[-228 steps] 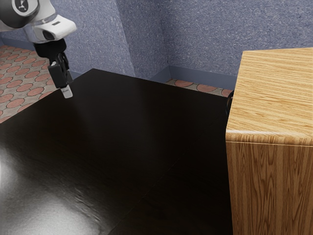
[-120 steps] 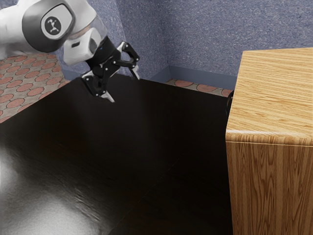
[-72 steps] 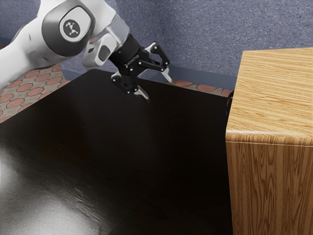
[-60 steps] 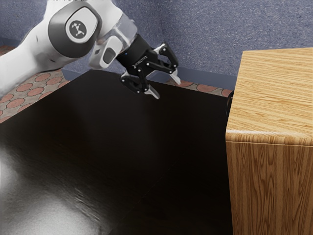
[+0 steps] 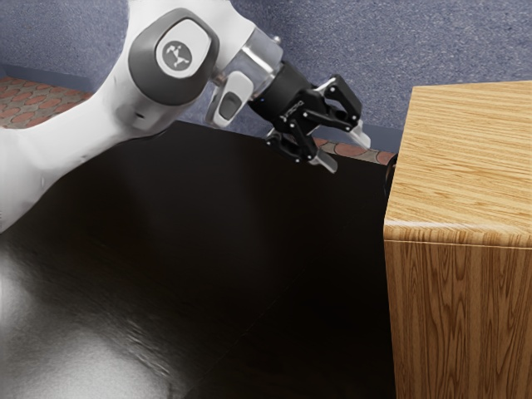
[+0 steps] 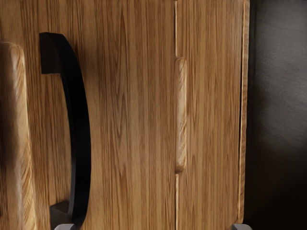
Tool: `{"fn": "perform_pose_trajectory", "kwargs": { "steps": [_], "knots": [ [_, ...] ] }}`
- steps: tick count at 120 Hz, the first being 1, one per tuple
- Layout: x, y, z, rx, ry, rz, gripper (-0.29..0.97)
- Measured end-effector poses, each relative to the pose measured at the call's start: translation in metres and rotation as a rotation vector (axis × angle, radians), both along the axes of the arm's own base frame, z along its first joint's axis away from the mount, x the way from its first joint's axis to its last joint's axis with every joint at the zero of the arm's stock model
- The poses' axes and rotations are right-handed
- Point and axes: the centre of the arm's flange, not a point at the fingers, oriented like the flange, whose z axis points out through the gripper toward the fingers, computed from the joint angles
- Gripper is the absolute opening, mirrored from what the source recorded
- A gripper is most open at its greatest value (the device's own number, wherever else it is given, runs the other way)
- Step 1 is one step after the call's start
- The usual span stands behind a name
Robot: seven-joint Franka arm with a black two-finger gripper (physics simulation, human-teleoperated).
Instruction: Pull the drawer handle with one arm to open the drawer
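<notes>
The drawer handle (image 6: 76,134) is a black, smooth bar bowed outward in a shallow arc, with both ends fixed to the wooden drawer front (image 6: 129,120). In the exterior view only a dark sliver of it (image 5: 389,173) pokes past the upper near corner of the cabinet (image 5: 461,158), on the face that turns toward the arm. Open space lies under the arc, between the bar and the wood.

The front is a warm oak-like veneer with long grain running along the handle's length. Thin straight seams cut through it, and a rounded wooden ridge (image 6: 180,115) sits on one seam, beside the handle and apart from it. The cabinet's top edge is softly rounded, and its side panel drops straight to the table.

The gripper (image 5: 345,150) hangs in the air just short of the cabinet, pointing at the handle's face. Its two black fingers are spread wide with nothing between them, and a clear gap separates their pale tips from the handle.

The white arm (image 5: 100,125) comes in from the exterior view's left, above the table (image 5: 183,249). The table is black and glossy, with a soft light patch near its front corner, and the surface between arm and cabinet is bare. Behind it stand a speckled blue-grey wall (image 5: 432,41) and a floor (image 5: 29,91) of reddish oval tiles.
</notes>
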Motion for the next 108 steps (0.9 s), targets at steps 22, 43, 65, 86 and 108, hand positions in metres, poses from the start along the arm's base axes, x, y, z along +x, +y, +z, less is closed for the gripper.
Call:
{"fn": "perform_pose_trajectory", "kwargs": {
  "steps": [22, 43, 65, 86, 108],
  "knots": [
    [0.004, -0.013, -0.007, -0.034, -0.011, -0.050, 0.38],
    [0.011, -0.023, -0.024, -0.047, 0.001, -0.088, 0.36],
    [0.013, -0.025, -0.028, -0.060, -0.004, -0.103, 0.15],
    [0.000, -0.013, -0.024, -0.050, -0.009, -0.088, -0.03],
    [-0.024, 0.014, -0.012, -0.030, -0.018, -0.047, -0.09]
  ]
}}
